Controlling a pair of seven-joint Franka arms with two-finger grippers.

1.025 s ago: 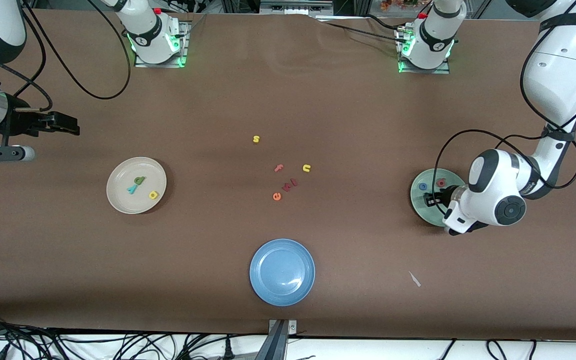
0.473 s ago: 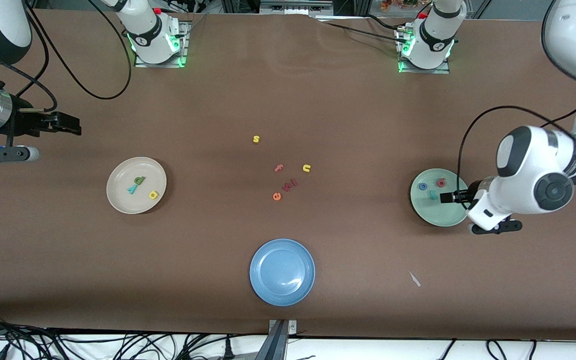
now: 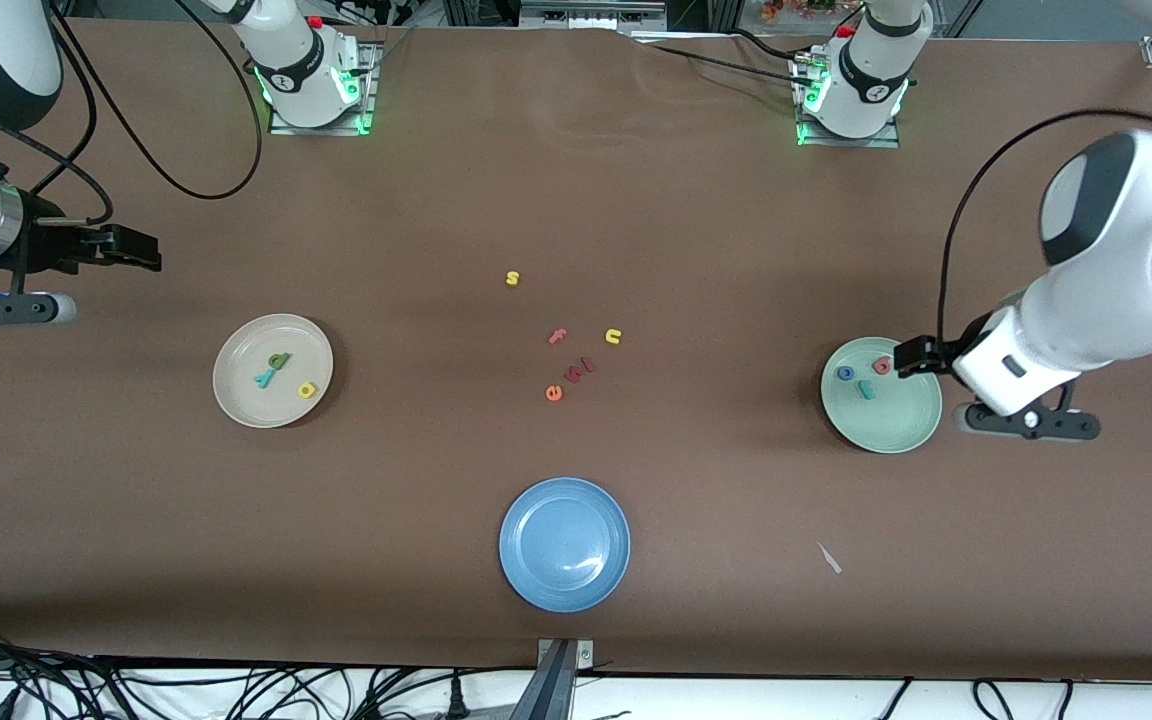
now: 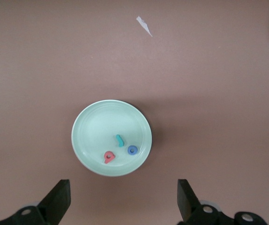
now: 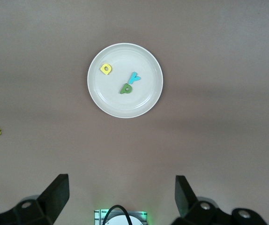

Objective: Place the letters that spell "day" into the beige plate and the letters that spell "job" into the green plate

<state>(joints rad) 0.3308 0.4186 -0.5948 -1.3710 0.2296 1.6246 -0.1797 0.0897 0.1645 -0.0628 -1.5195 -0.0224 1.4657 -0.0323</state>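
Resting in the smooth round green plate [image 4: 88,140]: hooked j [image 4: 120,140], ring o [image 4: 132,150].

No legible text, labels or numbers.

The surface [image 3: 636,200] looks matt brown. The blue plate [image 3: 564,543] shines glossily. The green plate [image 4: 90,136] looks smooth, faintly satin.
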